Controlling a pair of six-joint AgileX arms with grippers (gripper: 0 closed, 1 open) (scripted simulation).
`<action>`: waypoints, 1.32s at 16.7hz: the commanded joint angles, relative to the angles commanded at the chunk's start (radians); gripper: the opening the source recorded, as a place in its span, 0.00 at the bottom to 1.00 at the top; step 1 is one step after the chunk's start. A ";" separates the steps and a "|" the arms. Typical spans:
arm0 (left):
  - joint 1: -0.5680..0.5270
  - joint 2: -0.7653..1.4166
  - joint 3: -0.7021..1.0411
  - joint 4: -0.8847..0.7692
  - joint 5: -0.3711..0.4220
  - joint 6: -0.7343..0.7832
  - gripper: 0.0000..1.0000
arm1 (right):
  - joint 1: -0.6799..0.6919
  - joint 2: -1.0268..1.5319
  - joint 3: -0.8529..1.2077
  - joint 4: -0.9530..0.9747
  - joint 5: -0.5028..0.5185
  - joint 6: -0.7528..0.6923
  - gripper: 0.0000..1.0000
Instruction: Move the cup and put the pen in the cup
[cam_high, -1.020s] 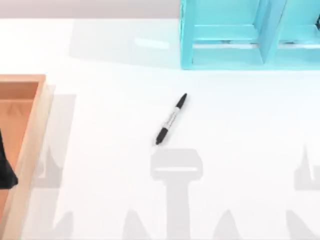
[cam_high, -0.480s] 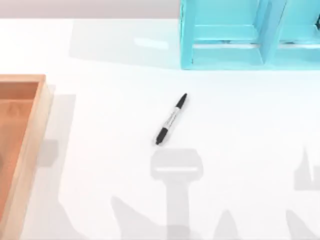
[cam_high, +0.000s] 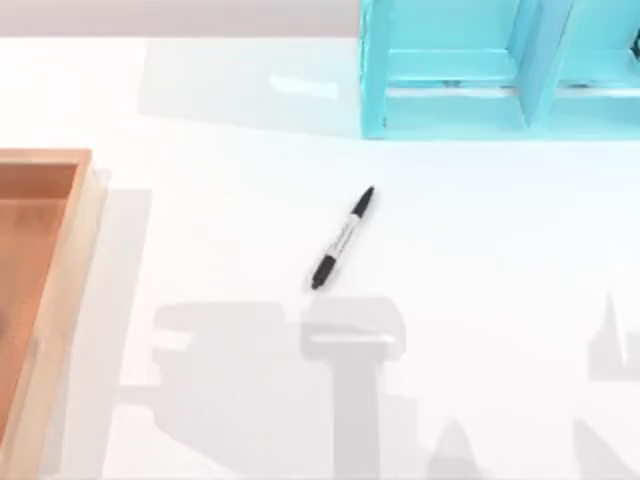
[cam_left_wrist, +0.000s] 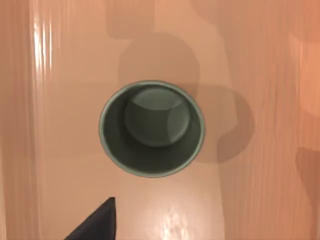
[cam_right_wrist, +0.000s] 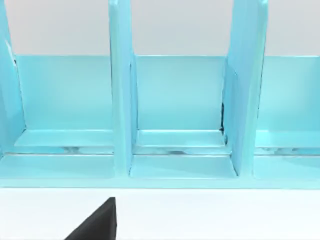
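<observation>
L gripper (cam_left_wrist: 95, 222): a dark fingertip shows at the edge of the left wrist view, cam pointing straight down. R gripper (cam_right_wrist: 97, 221): same dark fingertip at the edge of the right wrist view, cam aimed level & forward.

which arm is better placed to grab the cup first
Left. Its wrist camera looks straight down into the cup, standing upright on the wooden tray at the table's left. The right wrist faces the blue rack at the far right, away from the cup.
</observation>
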 joint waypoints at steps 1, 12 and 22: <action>0.007 0.071 0.057 -0.048 0.000 0.009 1.00 | 0.000 0.000 0.000 0.000 0.000 0.000 1.00; 0.026 0.288 0.227 -0.199 0.001 0.035 1.00 | 0.000 0.000 0.000 0.000 0.000 0.000 1.00; 0.035 0.376 -0.052 0.170 0.001 0.042 1.00 | 0.000 0.000 0.000 0.000 0.000 0.000 1.00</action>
